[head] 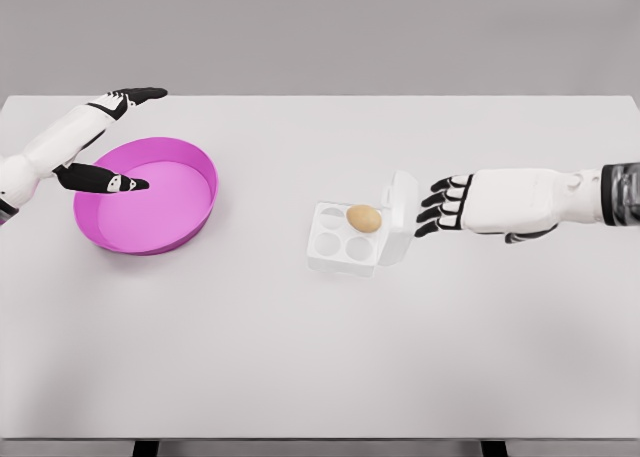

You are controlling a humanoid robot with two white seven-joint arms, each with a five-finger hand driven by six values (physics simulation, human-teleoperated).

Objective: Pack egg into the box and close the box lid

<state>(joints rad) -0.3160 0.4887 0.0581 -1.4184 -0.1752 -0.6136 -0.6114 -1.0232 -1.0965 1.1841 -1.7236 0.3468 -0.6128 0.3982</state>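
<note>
A white egg box lies at the table's middle, its lid standing open on the right side. A brown egg sits in the box's far right cup; the other cups are bare. My right hand hovers just right of the lid, fingers spread and pointing left, holding nothing. My left hand is at the far left, over the rim of the pink bowl, with fingers extended and thumb stretched over the bowl, holding nothing.
A round pink bowl with nothing in it rests on the left part of the white table. The table's front edge runs along the bottom of the view.
</note>
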